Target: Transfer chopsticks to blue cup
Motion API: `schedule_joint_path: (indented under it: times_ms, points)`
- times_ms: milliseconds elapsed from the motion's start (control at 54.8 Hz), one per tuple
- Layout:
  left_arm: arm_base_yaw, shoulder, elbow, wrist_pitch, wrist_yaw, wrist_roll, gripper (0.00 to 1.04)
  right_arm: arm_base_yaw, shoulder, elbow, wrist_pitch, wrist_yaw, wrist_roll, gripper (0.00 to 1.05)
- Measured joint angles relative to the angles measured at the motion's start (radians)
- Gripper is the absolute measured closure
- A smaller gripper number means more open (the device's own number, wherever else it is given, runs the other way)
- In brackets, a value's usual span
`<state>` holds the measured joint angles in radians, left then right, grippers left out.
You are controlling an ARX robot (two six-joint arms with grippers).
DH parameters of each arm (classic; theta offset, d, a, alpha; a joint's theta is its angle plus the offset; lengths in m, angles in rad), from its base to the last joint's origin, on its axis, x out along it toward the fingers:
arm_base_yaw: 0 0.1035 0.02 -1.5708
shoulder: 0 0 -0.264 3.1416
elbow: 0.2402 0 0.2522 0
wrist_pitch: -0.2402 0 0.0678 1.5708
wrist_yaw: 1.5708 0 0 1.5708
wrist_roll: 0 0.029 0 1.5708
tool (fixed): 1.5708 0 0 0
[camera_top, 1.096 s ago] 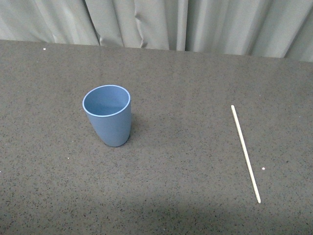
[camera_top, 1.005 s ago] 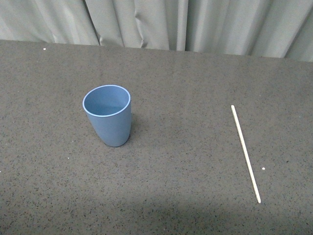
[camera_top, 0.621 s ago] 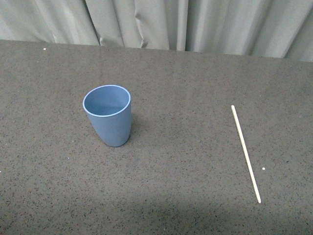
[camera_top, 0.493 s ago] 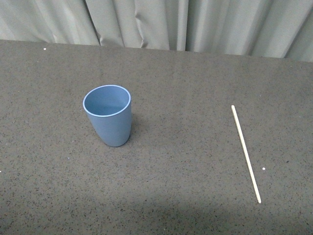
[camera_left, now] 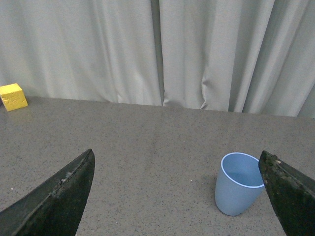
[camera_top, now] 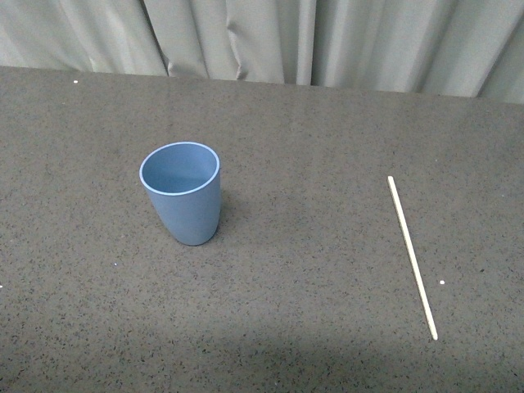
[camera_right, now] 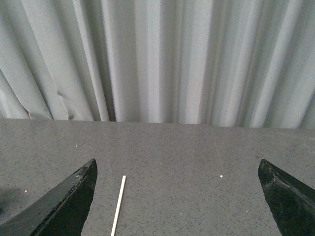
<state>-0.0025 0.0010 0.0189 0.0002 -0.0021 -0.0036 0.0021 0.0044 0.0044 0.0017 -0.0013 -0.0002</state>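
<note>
Over the gray table (camera_top: 311, 123), the left gripper (camera_left: 175, 153) and right gripper (camera_right: 177, 162) hang spread wide, both empty. The blue cup (camera_top: 182, 196) stands upright. The chopsticks (camera_top: 412, 256) lie flat, well to the cup's right.

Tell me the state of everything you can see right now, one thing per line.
blue cup: upright on the table, empty.
chopsticks: lying flat on the table, outside the cup, not held.
left gripper: open, holding nothing.
right gripper: open, holding nothing.
yellow block: resting on the table by the curtain.
</note>
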Motion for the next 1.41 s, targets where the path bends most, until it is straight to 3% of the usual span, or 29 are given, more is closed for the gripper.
schedule_joint_path:
  times_ms: [91,183,237,438,658,1059,1406]
  points:
    - [0.000,0.000,0.000,0.000,0.000,0.000,0.07,0.000,0.000,0.000,0.000,0.000,0.000,0.09]
    - [0.000,0.000,0.000,0.000,0.000,0.000,0.07,0.063,0.079,0.032,-0.069,0.205,-0.126,0.09]
    - [0.000,0.000,0.000,0.000,0.000,0.000,0.07,0.086,0.177,0.047,-0.049,0.252,-0.197,0.09]
    - [0.000,0.000,0.000,0.000,0.000,0.000,0.07,0.097,0.632,0.158,0.112,0.171,-0.166,0.09]
    - [0.000,0.000,0.000,0.000,0.000,0.000,0.07,0.135,1.118,0.342,0.143,0.066,-0.025,0.09]
    - [0.000,0.000,0.000,0.000,0.000,0.000,0.07,0.210,1.815,0.776,-0.043,-0.009,0.156,0.09]
    - [0.000,0.000,0.000,0.000,0.000,0.000,0.07,0.241,2.007,0.958,-0.143,-0.015,0.201,0.09]
